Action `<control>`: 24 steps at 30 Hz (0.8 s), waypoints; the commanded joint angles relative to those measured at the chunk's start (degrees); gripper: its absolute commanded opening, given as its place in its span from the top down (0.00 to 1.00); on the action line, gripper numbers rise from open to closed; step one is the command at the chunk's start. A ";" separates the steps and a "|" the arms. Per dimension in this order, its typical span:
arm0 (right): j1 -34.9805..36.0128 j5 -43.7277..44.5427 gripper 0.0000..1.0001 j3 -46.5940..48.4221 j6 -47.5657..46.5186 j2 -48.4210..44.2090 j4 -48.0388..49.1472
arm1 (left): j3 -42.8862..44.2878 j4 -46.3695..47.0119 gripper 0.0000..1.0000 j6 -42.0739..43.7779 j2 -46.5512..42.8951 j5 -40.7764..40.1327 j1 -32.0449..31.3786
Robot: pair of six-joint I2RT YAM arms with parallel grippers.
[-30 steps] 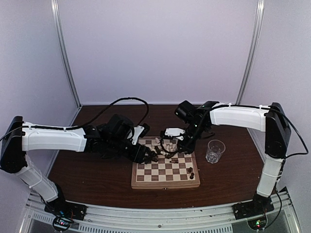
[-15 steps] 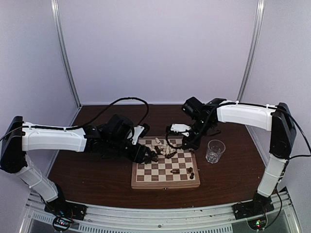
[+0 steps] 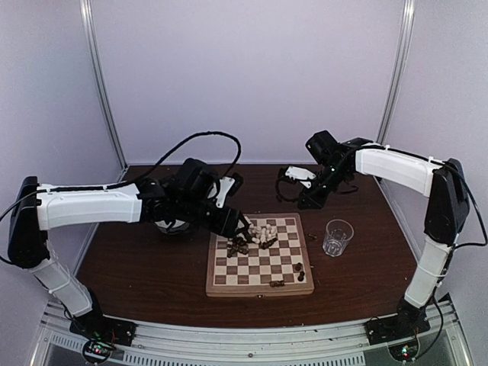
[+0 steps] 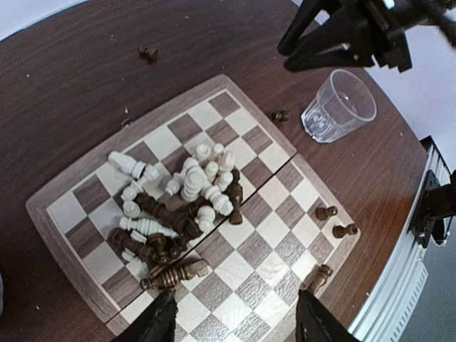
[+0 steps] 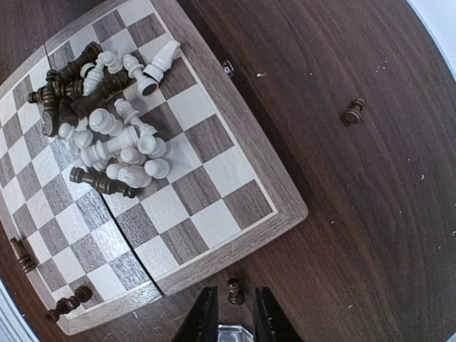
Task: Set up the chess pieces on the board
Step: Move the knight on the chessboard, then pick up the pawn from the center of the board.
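Withdrawn from the board [image 3: 259,292] since a second ago, the right tool [image 3: 288,191] is being held above the far tabletop [image 3: 152,267]. Left wrist: the left tool [image 4: 234,328] is being held spread, empty, over chess pieces [image 4: 182,206] heaped on the board. Right wrist: the right tool's fingers [image 5: 203,317] are being held slightly parted, empty.

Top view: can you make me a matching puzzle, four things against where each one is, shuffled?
1 drinking glass
2 heap of chess pieces
3 left claw
4 right claw

A above the table, beyond the board
B on the table, right of the board
C on the board's far half
D above the board, beside the heap

Pairs: 1-B; 2-C; 3-D; 4-A
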 commanded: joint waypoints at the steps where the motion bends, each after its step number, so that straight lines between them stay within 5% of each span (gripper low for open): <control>1: -0.70 3.98 0.79 0.30 -1.57 -0.72 0.42 | 7.15 -3.93 0.42 -0.80 3.23 -2.71 1.57; 14: -1.28 5.92 0.81 2.20 -7.64 4.84 -7.42 | 7.32 -3.28 0.44 -2.23 4.97 1.02 3.46; 24: -1.30 5.95 0.77 13.89 6.07 16.37 -1.59 | 3.22 -2.15 0.44 -3.65 3.39 2.19 3.64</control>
